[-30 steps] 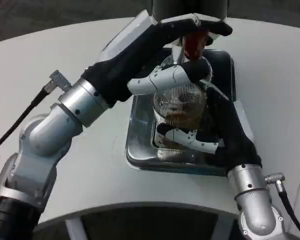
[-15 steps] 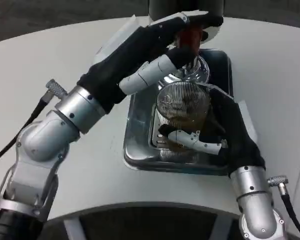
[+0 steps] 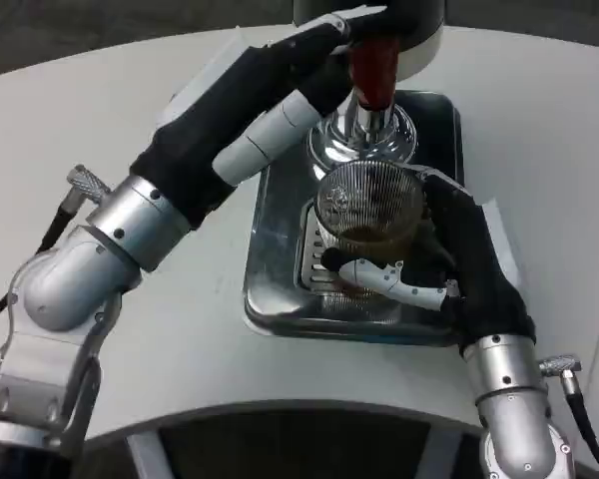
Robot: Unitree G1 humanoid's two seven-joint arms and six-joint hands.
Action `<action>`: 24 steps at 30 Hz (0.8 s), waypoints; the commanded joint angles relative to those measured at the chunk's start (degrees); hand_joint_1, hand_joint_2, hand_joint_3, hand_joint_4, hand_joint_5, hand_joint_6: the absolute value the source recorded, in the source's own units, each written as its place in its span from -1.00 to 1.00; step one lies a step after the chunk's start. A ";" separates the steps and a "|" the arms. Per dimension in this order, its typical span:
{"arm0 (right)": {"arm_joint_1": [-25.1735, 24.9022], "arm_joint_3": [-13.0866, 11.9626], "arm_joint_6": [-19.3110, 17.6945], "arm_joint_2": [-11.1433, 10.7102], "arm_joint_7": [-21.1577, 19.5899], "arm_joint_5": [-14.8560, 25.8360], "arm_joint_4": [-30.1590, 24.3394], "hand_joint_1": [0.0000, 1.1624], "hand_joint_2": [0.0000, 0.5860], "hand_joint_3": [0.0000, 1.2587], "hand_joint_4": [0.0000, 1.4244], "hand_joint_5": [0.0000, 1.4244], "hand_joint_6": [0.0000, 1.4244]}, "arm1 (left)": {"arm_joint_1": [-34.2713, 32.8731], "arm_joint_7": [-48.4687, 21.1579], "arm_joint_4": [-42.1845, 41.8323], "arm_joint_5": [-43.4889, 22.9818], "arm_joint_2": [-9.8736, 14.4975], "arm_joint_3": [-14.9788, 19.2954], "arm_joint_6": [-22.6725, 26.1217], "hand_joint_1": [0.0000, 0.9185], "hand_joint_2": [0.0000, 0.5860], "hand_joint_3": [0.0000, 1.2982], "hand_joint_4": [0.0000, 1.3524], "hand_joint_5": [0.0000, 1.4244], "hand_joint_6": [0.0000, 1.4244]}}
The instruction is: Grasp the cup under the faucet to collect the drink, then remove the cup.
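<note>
A ribbed glass cup [image 3: 367, 215] is held over the metal drip tray [image 3: 280, 259] by the right hand [image 3: 449, 264].

The cup is gripped from its 3 o'clock side, with white fingers [image 3: 394, 284] wrapped across its lower front; a brown drink is seen in its bottom. It is placed at the middle of the tray, just at 6 o'clock of the chrome faucet base [image 3: 364, 140]. The red tap handle [image 3: 372, 70], at 12 o'clock of the cup, is touched by the left hand [image 3: 280, 95]; whether its fingers are clenched round the handle cannot be told. The tray is set on the white table [image 3: 130, 110].
</note>
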 commanded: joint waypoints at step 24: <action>2.32 0.13 0.67 -0.15 -0.56 -0.78 -4.08 0.78 -0.46 -0.15 -0.16 -0.04 -0.17 | 11.23 -0.49 -16.66 -14.03 -0.51 7.22 17.11 -1.00 -0.91 -0.71 -0.95 -0.82 -0.87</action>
